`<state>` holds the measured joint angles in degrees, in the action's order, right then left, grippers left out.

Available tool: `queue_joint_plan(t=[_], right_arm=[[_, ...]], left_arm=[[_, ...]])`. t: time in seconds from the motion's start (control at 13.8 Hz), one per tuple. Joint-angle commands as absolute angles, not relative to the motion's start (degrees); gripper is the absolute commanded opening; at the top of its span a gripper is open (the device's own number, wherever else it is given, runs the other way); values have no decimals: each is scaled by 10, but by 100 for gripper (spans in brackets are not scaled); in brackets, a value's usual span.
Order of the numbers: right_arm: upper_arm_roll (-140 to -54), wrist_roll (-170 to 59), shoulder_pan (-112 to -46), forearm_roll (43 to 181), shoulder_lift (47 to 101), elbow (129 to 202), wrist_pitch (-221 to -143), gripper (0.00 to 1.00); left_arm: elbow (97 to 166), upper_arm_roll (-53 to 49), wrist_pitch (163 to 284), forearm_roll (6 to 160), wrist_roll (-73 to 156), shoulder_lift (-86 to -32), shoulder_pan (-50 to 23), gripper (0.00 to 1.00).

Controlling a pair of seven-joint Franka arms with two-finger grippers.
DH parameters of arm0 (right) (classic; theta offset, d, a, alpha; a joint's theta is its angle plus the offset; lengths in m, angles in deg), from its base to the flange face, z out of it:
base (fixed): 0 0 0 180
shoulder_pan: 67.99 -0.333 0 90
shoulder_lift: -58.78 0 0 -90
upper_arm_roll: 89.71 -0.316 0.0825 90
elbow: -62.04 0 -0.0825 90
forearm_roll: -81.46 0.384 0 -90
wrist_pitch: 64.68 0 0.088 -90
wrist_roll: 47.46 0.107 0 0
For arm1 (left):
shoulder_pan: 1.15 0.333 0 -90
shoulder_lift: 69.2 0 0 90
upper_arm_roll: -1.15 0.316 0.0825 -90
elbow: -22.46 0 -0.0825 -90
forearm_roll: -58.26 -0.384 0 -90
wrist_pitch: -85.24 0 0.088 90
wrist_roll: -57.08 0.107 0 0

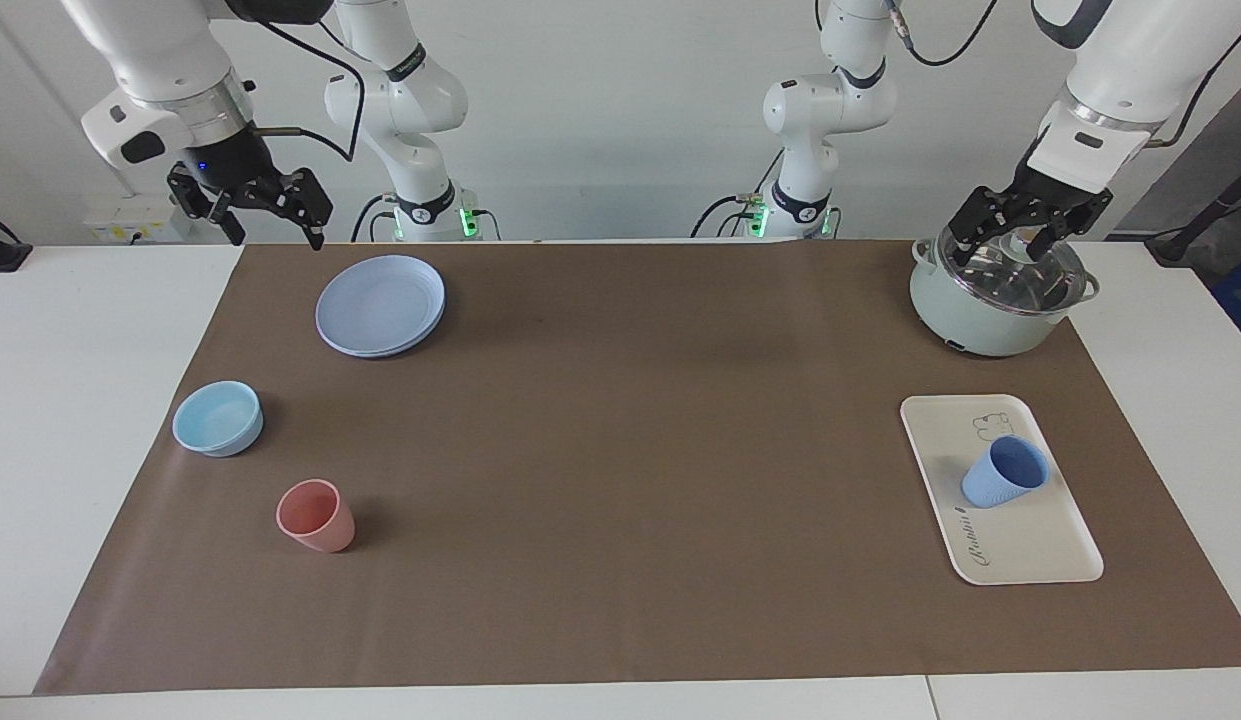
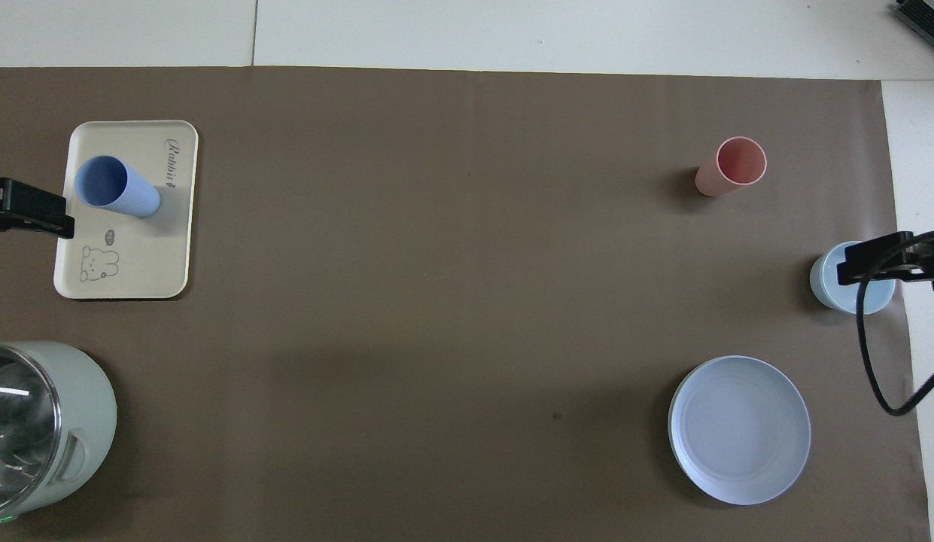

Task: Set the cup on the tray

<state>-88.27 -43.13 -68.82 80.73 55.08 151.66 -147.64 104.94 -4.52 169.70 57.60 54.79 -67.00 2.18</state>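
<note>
The periwinkle-blue cup (image 1: pixel 1005 473) (image 2: pixel 114 186) stands mouth up on the cream-white tray (image 1: pixel 1030 545) (image 2: pixel 128 263), toward the left arm's end of the table, with nothing touching it. My left gripper (image 1: pixel 1010 245) hangs open and empty high above the table near the tray, well apart from the cup. One of its fingers (image 2: pixel 30 214) shows at the edge of the overhead view beside the tray. My right gripper (image 1: pixel 277 235) hangs open and empty high above the table near the light-blue bowl.
A pale green pot with a glass lid (image 1: pixel 1000 295) stands between the tray and the robots. Toward the right arm's end lie a round blue plate (image 1: pixel 380 304), a light-blue bowl (image 1: pixel 218 418) and a salmon-pink cup (image 1: pixel 315 517).
</note>
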Motion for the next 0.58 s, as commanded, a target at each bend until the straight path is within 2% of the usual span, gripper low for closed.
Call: queue_joint_plan(t=[0.0, 0.51], right_arm=[[-881, -418, -685, 820, 549, 1507, -1462, 100], [-882, -421, -687, 813, 546, 1511, -1465, 100]], left_arm=[[1067, -44, 1710, 566, 549, -684, 18, 100], [1067, -43, 1710, 566, 551, -684, 21, 100]])
